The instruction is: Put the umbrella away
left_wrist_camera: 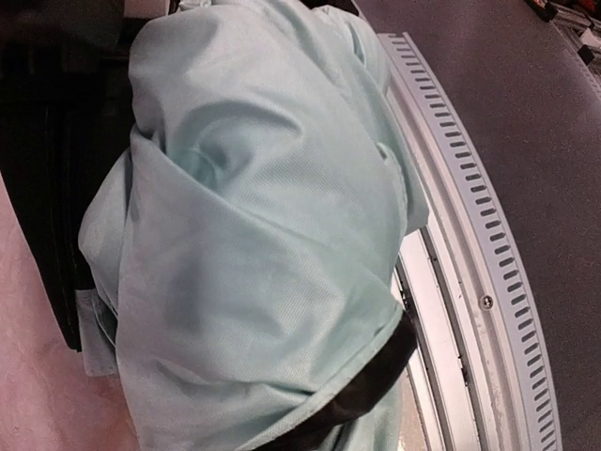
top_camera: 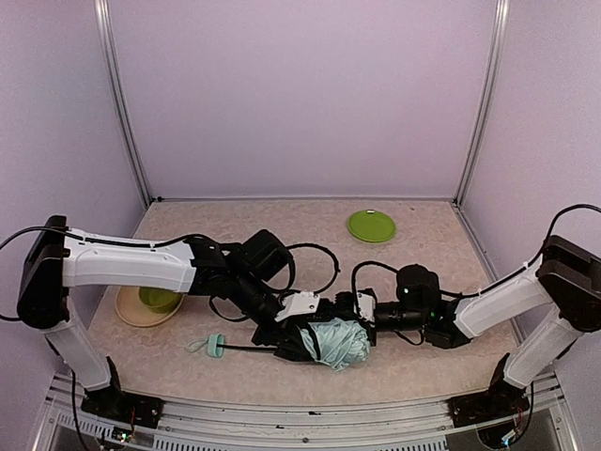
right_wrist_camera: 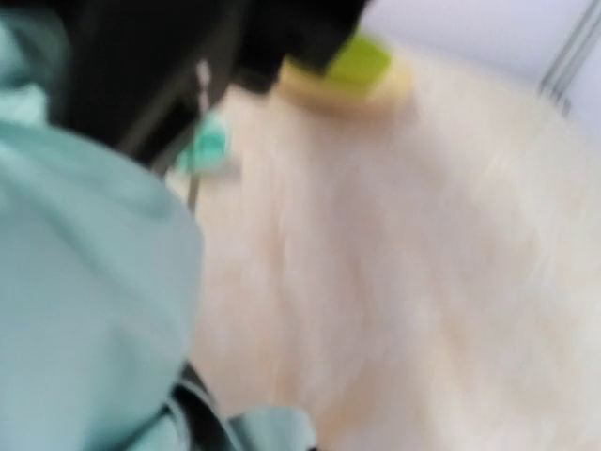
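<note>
The umbrella [top_camera: 336, 343] lies near the table's front edge. Its pale mint fabric is bunched in a ball with black lining showing. Its thin black shaft [top_camera: 249, 349] runs left to the small mint handle [top_camera: 214, 346]. My left gripper [top_camera: 286, 336] is at the left side of the bunched fabric, over the shaft. The fabric [left_wrist_camera: 263, 235] fills the left wrist view and hides the fingers. My right gripper [top_camera: 362, 319] is against the fabric's upper right side. The right wrist view is blurred; it shows fabric [right_wrist_camera: 84, 282] at left and the handle [right_wrist_camera: 211, 141], no fingers.
A green plate [top_camera: 372, 225] lies at the back right. A tan plate [top_camera: 130, 310] with a green bowl [top_camera: 160, 299] sits at the left under my left arm. Black cables [top_camera: 319, 254] loop mid-table. The slotted metal front rail [left_wrist_camera: 470, 216] runs just beside the umbrella.
</note>
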{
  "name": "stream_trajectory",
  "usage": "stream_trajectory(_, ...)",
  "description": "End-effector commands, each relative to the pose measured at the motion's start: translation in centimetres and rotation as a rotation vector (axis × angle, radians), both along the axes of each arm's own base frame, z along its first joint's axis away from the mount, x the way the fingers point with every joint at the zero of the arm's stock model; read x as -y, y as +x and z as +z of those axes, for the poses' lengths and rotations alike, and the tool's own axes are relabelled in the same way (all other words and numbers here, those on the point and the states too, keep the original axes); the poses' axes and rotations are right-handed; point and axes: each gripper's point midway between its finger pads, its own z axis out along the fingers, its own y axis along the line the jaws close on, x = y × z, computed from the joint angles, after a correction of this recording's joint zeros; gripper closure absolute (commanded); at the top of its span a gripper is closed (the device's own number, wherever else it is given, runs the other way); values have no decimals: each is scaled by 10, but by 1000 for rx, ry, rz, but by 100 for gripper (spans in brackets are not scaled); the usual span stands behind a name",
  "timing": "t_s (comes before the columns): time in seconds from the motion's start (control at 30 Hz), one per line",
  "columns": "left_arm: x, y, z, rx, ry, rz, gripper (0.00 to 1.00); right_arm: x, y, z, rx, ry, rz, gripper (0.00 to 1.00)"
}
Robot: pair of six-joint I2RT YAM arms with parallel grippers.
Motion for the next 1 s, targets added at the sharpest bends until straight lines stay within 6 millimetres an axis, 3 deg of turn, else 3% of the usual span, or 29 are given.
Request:
stream_trajectory(0.0, -44, -55, -83, -171, 383, -107, 100, 6, 48, 53, 91, 171, -185, 100)
stream_trajectory(0.13, -47, -59, -104, -220, 452, -126, 100, 34, 44, 15, -22, 157, -290, 100)
stream_trajectory(0.47, -51, -72, -136, -260, 574, -173, 100, 62, 21, -33, -265, 126, -351, 97)
stream_trajectory(0.8, -51, -75, -143, -286, 598, -187, 100, 95, 58, -22, -285, 108, -650, 91)
stream_trajectory(0.97, -50, -74, -143, -283, 593, -186, 100, 106, 59, -10, -336, 101, -715, 86)
